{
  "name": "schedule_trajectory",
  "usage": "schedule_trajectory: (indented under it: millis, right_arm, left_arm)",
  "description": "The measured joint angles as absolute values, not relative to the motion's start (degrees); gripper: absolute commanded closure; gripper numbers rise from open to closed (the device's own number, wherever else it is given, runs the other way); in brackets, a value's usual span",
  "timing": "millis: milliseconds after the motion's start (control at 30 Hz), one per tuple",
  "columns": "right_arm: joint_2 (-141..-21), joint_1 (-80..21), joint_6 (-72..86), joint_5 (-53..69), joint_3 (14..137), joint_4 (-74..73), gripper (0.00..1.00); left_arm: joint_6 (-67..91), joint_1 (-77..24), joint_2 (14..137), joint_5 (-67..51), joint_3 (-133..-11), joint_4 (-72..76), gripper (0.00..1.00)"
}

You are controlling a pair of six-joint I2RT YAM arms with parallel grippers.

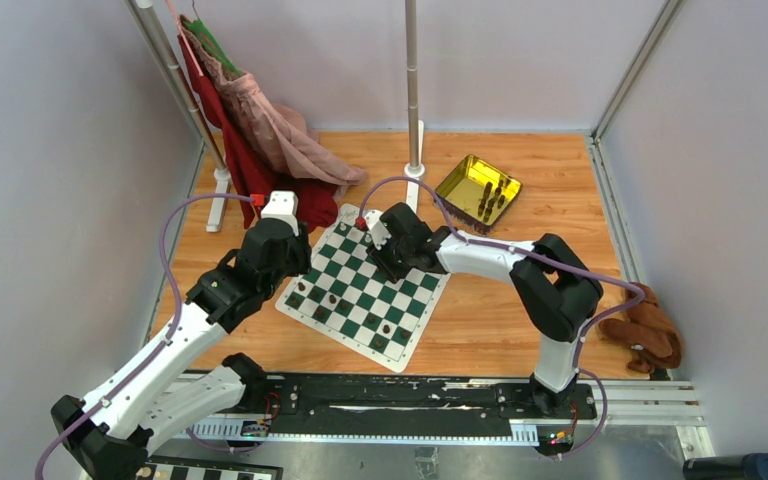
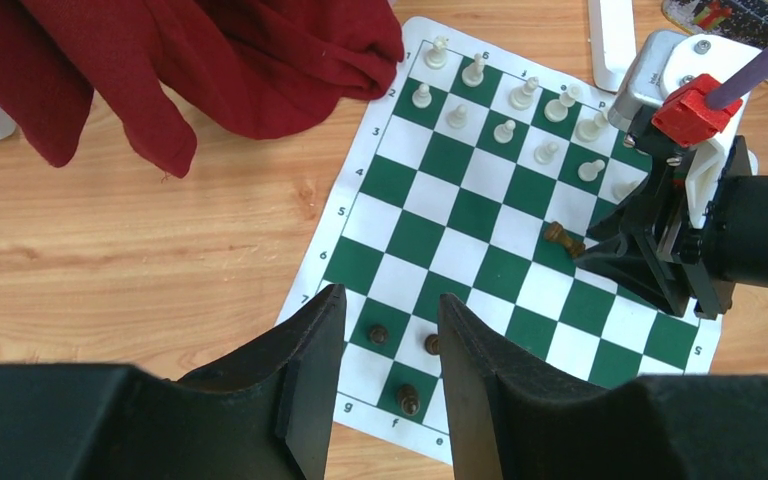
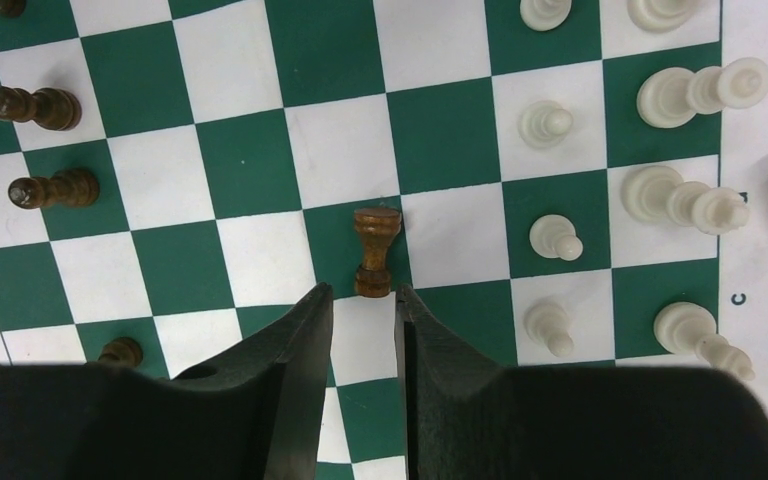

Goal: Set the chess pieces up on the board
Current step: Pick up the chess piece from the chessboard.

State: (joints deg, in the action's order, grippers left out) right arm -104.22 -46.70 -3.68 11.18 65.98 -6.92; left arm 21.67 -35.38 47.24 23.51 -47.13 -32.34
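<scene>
The left arm stretches from the near edge to the board's (image 1: 415,300) left corner. The left gripper (image 2: 392,300) hovers with its fingers spread and empty above 3 dark pieces (image 2: 378,333). Farther in, the right arm folds at the elbow and reaches left. The right gripper (image 3: 363,292) has its fingers narrowly parted at the top of a leaning dark piece (image 3: 376,250) mid-board; whether they pinch it is unclear. Cream pieces (image 2: 505,130) fill the far rows.

Bright, even light — soft shadows, sharp.
</scene>
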Motion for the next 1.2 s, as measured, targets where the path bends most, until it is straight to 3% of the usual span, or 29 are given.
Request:
schedule_trajectory:
  millis: [767,1200]
  right_arm:
    - [-106.94,-45.89,-3.66,12.34,65.93,-5.78,0.74]
    - [-107.20,-45.45,-3.64,13.06,66.04,-5.54,0.94]
  left_arm:
    - [21.63,-35.38,48.01,23.53,-47.11,-32.29,0.56]
    - [21.61,-35.31,48.29,23.51,-46.78,-32.27,0.56]
